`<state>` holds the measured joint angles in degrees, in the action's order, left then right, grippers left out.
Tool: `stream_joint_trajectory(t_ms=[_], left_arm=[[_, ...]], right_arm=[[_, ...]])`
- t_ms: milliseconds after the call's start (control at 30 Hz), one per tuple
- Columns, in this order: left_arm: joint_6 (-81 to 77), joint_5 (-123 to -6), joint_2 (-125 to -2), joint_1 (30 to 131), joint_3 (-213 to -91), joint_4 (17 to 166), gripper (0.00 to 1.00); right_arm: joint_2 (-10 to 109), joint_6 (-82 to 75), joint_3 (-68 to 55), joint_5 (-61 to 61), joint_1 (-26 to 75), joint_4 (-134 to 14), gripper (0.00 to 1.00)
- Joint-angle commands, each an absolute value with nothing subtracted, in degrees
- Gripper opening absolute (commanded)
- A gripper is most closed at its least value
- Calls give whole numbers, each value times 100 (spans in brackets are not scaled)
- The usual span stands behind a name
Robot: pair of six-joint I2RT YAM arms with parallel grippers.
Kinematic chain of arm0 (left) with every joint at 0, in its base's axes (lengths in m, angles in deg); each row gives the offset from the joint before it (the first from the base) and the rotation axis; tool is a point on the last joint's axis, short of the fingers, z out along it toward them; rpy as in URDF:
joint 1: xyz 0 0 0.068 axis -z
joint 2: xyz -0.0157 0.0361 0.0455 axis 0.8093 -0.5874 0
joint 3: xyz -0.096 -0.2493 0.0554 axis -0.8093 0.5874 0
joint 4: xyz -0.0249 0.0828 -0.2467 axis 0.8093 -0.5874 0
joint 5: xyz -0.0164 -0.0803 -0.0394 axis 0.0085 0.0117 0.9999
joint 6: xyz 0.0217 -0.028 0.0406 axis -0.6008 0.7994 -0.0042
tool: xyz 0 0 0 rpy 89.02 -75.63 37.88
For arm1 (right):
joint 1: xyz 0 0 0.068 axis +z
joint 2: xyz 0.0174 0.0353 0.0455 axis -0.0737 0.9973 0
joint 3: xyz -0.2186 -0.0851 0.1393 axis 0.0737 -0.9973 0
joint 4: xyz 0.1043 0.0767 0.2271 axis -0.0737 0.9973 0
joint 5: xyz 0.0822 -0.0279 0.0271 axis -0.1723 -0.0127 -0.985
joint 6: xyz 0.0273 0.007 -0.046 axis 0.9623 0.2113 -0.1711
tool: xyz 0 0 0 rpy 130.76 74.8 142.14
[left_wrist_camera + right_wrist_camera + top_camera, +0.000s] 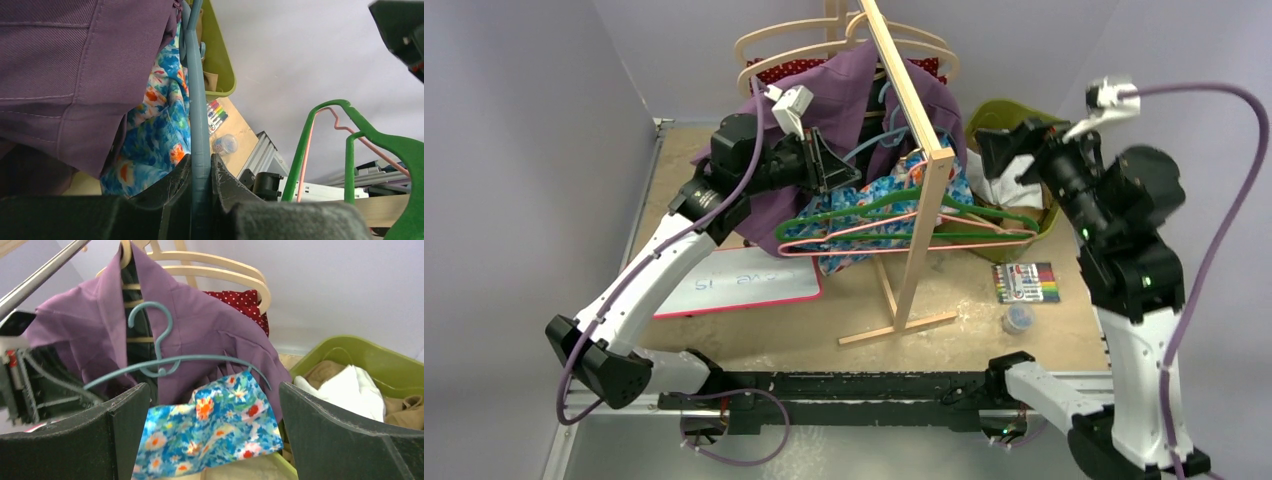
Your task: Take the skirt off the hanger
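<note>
With your left fingers (167, 187) clamped on the blue hanger (197, 115) and right fingers (325, 430) spread wide, pinch the floral skirt (215, 430) draped on it low down; soft, light cloth, it should slide off.

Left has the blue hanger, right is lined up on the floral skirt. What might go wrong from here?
The left gripper pinches only the thin hanger; a tug on the skirt may twist it loose. The purple garment hangs close behind the skirt, so the open right gripper might catch it too.
</note>
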<state>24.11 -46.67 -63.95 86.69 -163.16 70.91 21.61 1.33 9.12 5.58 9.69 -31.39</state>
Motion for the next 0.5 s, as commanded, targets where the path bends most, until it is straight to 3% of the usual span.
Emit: stream_joint_trajectory(t_ms=[0, 100, 233, 467], left_arm=[[2360, -4627, -6018, 8672, -16232, 8116, 0], [2404, -4532, -5944, 8672, -16150, 8300, 0], [2393, -4436, -5921, 8670, -16129, 8319, 0], [2616, -4335, -5697, 8672, -15849, 8840, 0]], right_arm=[[3053, 356, 1511, 531, 928, -3047, 99], [3415, 508, 1528, -16, 552, -3236, 99], [3730, 1244, 938, -3010, -871, -4164, 99], [3754, 916, 162, -2696, -1000, -4022, 99]])
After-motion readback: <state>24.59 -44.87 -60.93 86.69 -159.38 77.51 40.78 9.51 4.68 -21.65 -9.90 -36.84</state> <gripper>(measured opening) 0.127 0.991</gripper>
